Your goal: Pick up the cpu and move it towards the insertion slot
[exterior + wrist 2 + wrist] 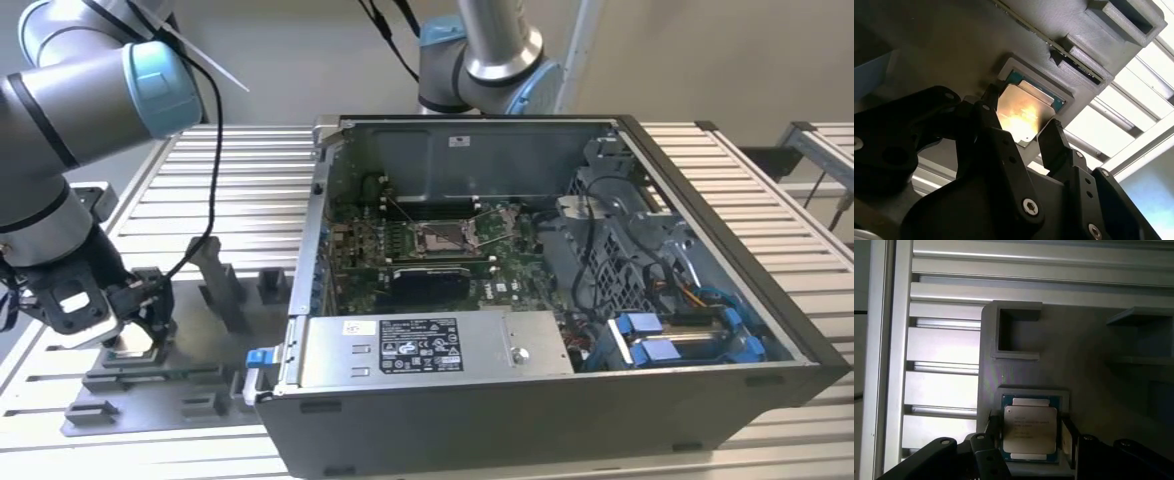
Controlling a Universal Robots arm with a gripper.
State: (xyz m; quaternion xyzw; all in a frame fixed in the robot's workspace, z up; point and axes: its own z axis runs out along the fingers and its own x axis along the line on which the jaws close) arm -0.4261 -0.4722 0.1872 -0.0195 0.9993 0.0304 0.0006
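Tool [1021, 112] over cpu [1030, 430] seated in grey tray [1089, 365] pocket; raised blocks [1014, 355] alongside.

A plain pale wall [694, 60] runs along the top of the exterior view. Below it, a ribbed silvery metal surface [240, 170] spans the frame in bright, even light, with a second ribbed bench [825, 140] at the right edge.
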